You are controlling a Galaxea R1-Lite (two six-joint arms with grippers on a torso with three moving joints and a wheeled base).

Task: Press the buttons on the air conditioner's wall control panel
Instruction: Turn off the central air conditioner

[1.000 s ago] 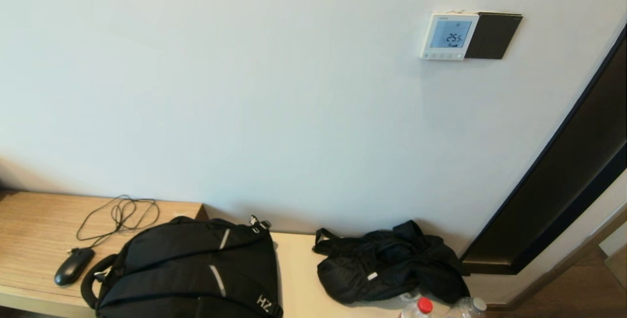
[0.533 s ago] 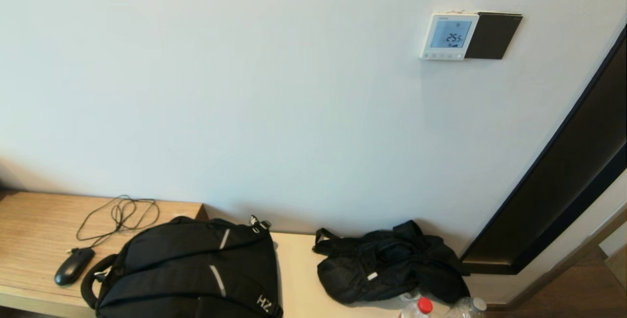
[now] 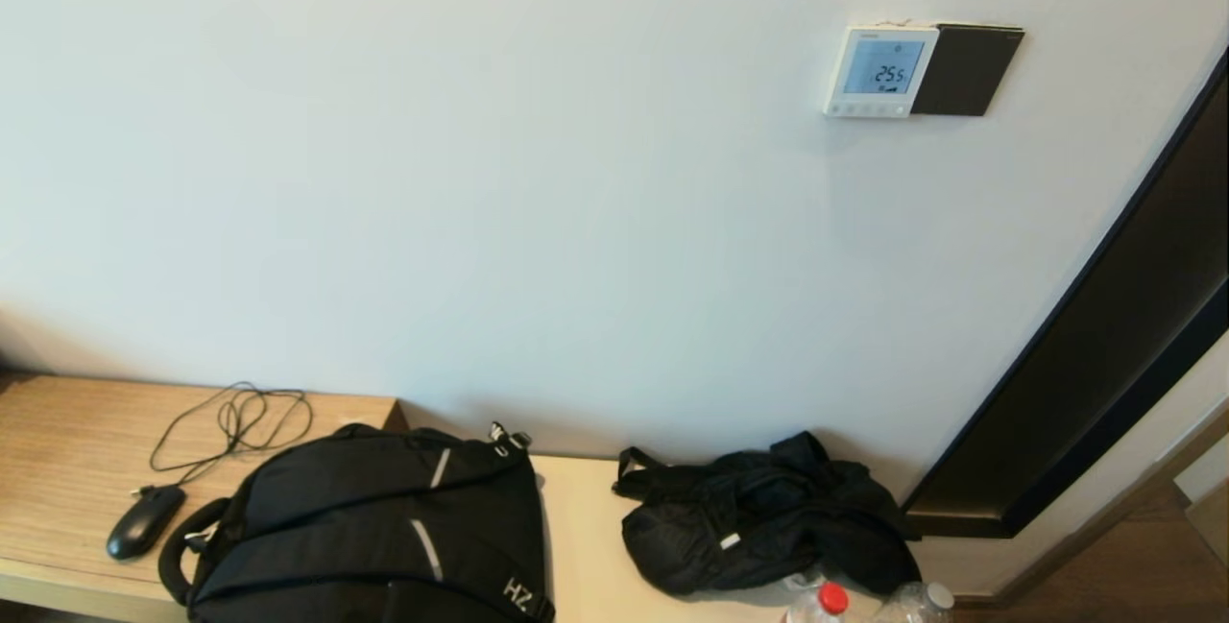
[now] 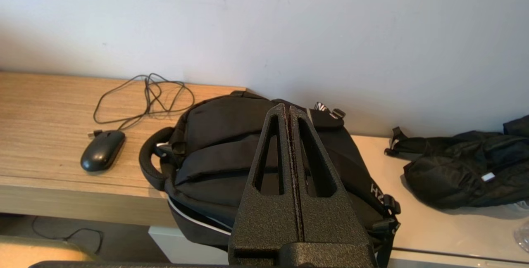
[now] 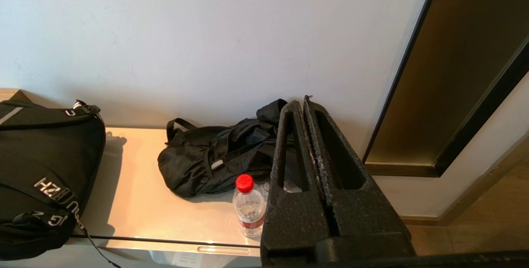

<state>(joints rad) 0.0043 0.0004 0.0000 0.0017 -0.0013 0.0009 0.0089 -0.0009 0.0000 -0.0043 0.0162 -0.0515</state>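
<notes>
The air conditioner's wall control panel [image 3: 879, 71] is a small white square high on the wall at the upper right, its pale blue screen showing 25.5. Its row of tiny buttons [image 3: 867, 108] runs along its bottom edge. A plain black plate [image 3: 968, 71] sits right beside it. Neither gripper shows in the head view. My left gripper [image 4: 288, 109] is shut and empty, low above the black backpack [image 4: 231, 160]. My right gripper [image 5: 301, 102] is shut and empty, low near the small black bag [image 5: 215, 156]. The panel does not show in either wrist view.
A wooden desk [image 3: 67, 441] holds a black mouse [image 3: 144, 520] with a coiled cable; the white cabinet top beside it holds most of the backpack [image 3: 374, 527] and the small black bag [image 3: 759, 517]. A red-capped bottle [image 5: 249, 204] and a clear-capped bottle [image 3: 917, 601] stand at the front. A dark door frame [image 3: 1104, 354] is at the right.
</notes>
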